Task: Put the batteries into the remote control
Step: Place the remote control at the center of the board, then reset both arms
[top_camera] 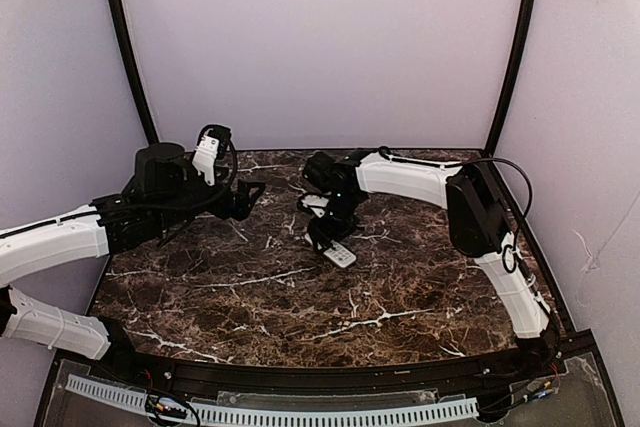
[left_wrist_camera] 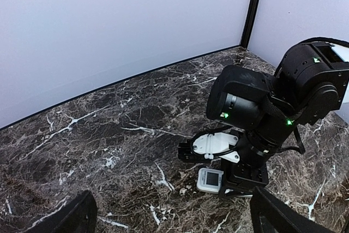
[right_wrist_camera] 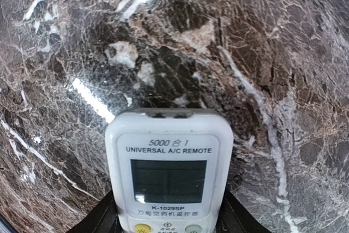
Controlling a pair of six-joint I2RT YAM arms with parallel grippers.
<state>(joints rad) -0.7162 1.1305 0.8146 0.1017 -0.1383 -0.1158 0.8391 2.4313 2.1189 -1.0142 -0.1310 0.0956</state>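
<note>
One remote control (right_wrist_camera: 169, 173) reads "UNIVERSAL A/C REMOTE", "K-1029SP".

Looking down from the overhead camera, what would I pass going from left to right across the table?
left arm → left jaws, standing open → remote control → right arm's black elbow

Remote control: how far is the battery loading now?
Done: nothing visible; no batteries appear in any view. In hand: the right hand is letting go of the remote control, screen up; the left hand is open and empty. Left: expose the back, insert batteries.
</note>
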